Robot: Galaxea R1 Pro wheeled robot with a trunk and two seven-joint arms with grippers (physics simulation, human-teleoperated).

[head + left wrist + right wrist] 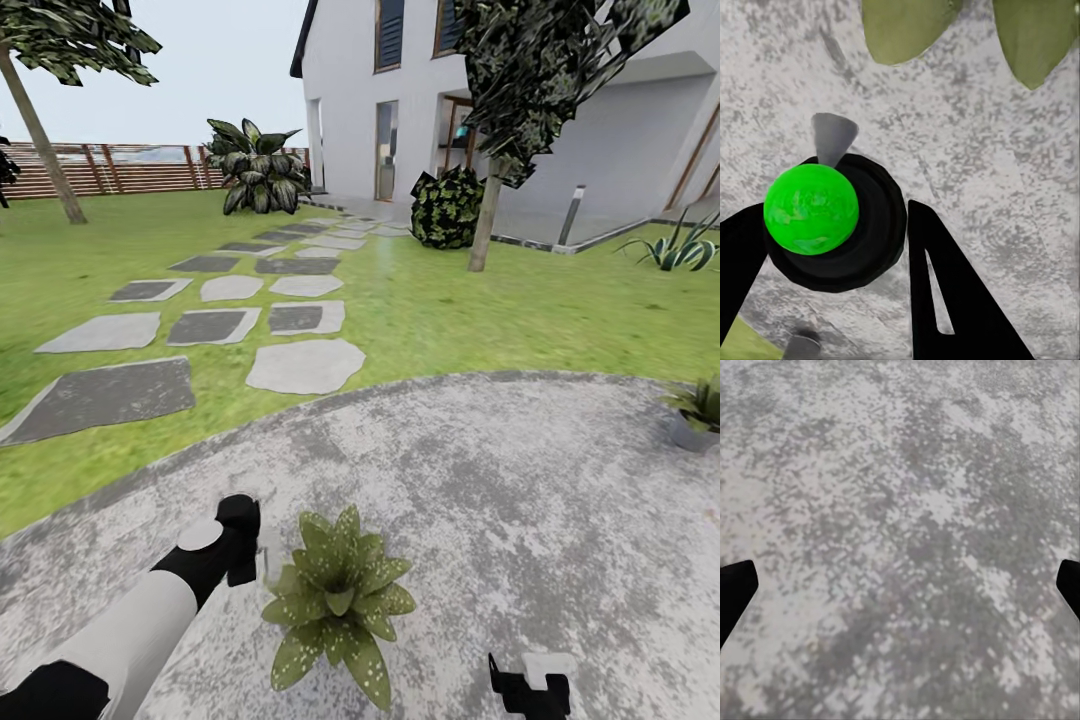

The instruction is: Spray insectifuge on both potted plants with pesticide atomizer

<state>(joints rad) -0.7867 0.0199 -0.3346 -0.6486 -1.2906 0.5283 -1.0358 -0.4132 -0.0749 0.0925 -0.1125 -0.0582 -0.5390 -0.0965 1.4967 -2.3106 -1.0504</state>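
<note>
Green-capped pesticide atomizer (821,217) sits clamped between black fingers (960,300) of left gripper (262,556), grey nozzle pointing toward leaves. Left gripper hangs just beside near potted plant (338,600), at its left, over grey paved patio (520,480). Second potted plant (698,412) stands at far right patio edge, well apart. Right gripper (900,585) over bare paving, fingertips wide apart, nothing between them. Beyond patio: lawn (470,320), stepping stones (240,300), wooden slat fence (130,168), white house (400,90).
</note>
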